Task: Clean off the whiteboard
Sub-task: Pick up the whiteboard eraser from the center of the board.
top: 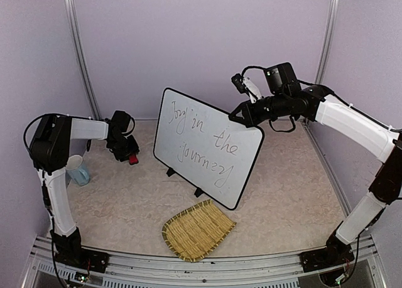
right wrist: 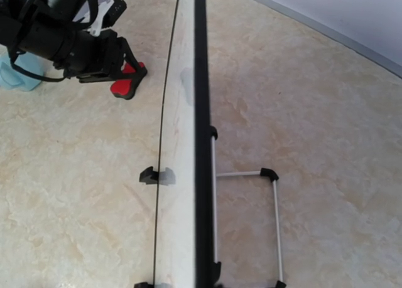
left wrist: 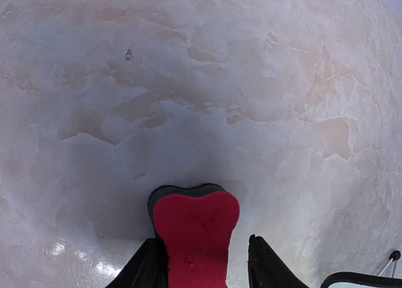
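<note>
The whiteboard (top: 207, 147) stands upright in the middle of the table with dark handwriting on its face. My right gripper (top: 240, 117) is at its top right corner and looks shut on the top edge. The right wrist view looks straight down that edge (right wrist: 179, 206), and my own fingers do not show there. My left gripper (top: 129, 153) is left of the board, apart from it, closing on a red eraser (top: 133, 158). The eraser (left wrist: 195, 238) sticks out between my left gripper's (left wrist: 202, 241) fingers, low over the table. The eraser also shows in the right wrist view (right wrist: 125, 85).
A woven straw mat (top: 198, 230) lies in front of the board near the table's front edge. A pale blue cup (top: 78, 170) stands at the far left beside the left arm. A wire stand (right wrist: 274, 225) props the board from behind.
</note>
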{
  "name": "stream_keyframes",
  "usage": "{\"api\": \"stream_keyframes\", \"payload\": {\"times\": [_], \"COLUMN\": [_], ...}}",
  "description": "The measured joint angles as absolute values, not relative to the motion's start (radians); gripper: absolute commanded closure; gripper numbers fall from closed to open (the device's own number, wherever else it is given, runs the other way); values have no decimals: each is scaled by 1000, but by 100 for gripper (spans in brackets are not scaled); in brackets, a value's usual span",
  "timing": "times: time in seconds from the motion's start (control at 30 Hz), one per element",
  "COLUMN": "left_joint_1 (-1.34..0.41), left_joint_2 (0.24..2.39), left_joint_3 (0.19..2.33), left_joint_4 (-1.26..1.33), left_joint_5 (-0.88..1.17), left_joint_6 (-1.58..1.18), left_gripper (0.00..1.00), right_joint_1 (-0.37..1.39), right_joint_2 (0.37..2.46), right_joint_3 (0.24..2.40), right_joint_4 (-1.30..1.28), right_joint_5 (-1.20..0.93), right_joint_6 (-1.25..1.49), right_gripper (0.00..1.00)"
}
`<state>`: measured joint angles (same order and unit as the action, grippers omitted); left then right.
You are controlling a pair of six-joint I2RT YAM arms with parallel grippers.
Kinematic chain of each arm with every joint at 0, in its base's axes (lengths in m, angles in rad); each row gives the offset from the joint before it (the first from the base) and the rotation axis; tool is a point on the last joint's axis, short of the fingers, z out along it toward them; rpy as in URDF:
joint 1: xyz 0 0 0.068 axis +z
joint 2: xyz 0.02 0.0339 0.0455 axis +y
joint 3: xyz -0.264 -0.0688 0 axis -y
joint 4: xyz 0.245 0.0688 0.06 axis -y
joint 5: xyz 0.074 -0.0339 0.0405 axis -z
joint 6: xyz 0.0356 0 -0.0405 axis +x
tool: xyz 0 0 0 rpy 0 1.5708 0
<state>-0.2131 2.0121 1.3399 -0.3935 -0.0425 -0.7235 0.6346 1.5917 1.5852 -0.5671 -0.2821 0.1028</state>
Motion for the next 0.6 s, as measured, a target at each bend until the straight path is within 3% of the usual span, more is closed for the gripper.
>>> {"api": "stream_keyframes", "payload": {"times": [0.6], "left_joint_1": [-224], "left_joint_2": [2037], "left_joint_3": [1377], "left_joint_4": [-419], "left_joint_5": [-42], "left_joint_6": [-684], "left_gripper": [59], "right_joint_1": [635], "right_joint_2": [1586], "right_joint_3": [1578], "right_joint_4": [-564], "right_joint_5": [-272], "right_joint_6": [106], "right_gripper": [100]}}
